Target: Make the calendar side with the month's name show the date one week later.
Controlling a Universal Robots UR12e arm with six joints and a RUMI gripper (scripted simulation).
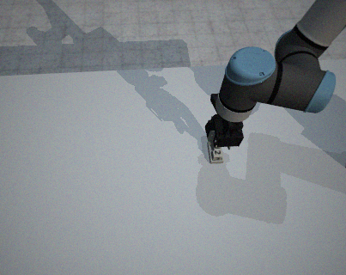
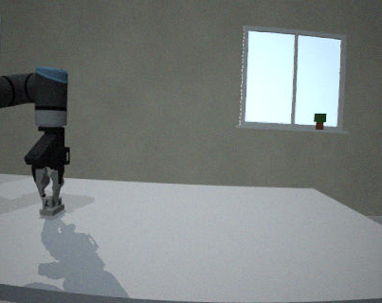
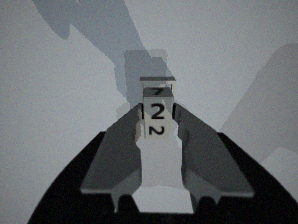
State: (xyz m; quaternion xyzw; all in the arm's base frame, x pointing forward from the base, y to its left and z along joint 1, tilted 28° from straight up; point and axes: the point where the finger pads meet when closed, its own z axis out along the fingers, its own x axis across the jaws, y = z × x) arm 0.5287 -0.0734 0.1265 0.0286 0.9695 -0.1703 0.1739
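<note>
My gripper [image 1: 215, 146] [image 2: 50, 198] [image 3: 157, 104] points straight down and is shut on a small white date cube [image 1: 217, 151] [image 3: 157, 111]. The cube's upper face shows a 2. In the wrist view the face below it [image 3: 156, 131] also shows a 2. The cube sits in or just over the small light calendar tray [image 1: 215, 161] [image 2: 52, 211] [image 3: 157, 78], whose far edge shows in the wrist view. Just beyond the held cube a second white face [image 3: 158, 92] shows part of a dark digit that I cannot read. The side with the month's name is not visible.
The tray stands on a large pale table [image 1: 97, 180] [image 2: 216, 237], right of centre in the top view. The arm's elbow [image 1: 273, 82] hangs over the table to the right of the tray. A wall with a window [image 2: 293, 78] stands behind the table.
</note>
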